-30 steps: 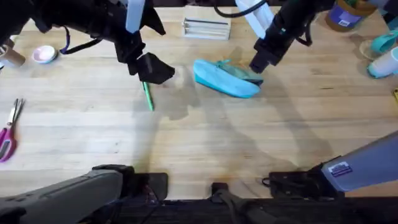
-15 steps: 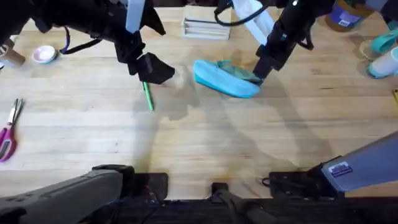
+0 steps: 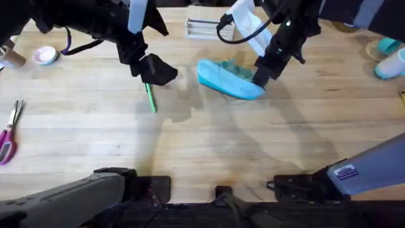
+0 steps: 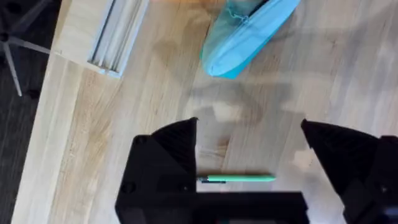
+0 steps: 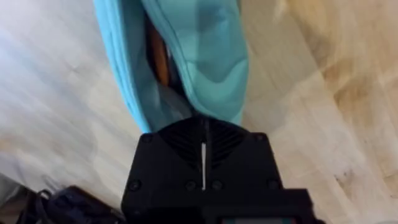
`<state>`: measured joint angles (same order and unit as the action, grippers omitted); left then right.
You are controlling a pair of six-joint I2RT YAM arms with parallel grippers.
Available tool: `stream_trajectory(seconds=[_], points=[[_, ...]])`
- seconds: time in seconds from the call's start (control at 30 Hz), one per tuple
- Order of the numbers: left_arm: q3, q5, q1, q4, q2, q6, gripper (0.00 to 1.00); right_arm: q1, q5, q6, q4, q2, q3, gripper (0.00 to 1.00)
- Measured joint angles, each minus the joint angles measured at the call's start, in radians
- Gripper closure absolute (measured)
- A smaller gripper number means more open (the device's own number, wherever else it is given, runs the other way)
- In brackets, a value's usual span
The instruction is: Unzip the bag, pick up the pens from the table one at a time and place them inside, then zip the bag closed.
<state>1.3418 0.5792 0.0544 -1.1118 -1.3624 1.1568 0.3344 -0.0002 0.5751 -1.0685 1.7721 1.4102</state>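
Note:
The turquoise bag [image 3: 226,78] lies on the table [image 3: 209,139] right of centre, its long side gaping. In the right wrist view the bag [image 5: 211,56] shows a dark slit with something orange-brown inside. My right gripper [image 3: 261,77] is pressed to the bag's right end, and its fingers [image 5: 203,127] are closed together on the fabric there. A green pen [image 3: 150,98] lies left of the bag. My left gripper [image 3: 155,71] hovers well above and behind the pen. It is open [image 4: 249,127], with the pen [image 4: 236,178] lying between its fingers, untouched.
A white box [image 3: 210,28] stands behind the bag. Pink-handled scissors [image 3: 7,138] lie at the far left edge, and a small pink dish [image 3: 45,56] sits at the back left. Cups [image 3: 389,63] crowd the back right corner.
The right arm has swung in and its gripper has moved down and slightly left onto the bag's right end. The left arm, the pen and the bag have stayed put.

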Motion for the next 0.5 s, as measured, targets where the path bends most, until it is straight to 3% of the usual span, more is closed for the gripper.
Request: stream_trajectory(seconds=[0.5], points=[[0.0, 0.0, 0.0, 0.0, 0.0, 0.0, 0.007, 0.044, -0.038, -0.123, 0.147, 0.0, -0.079, 0.972]])
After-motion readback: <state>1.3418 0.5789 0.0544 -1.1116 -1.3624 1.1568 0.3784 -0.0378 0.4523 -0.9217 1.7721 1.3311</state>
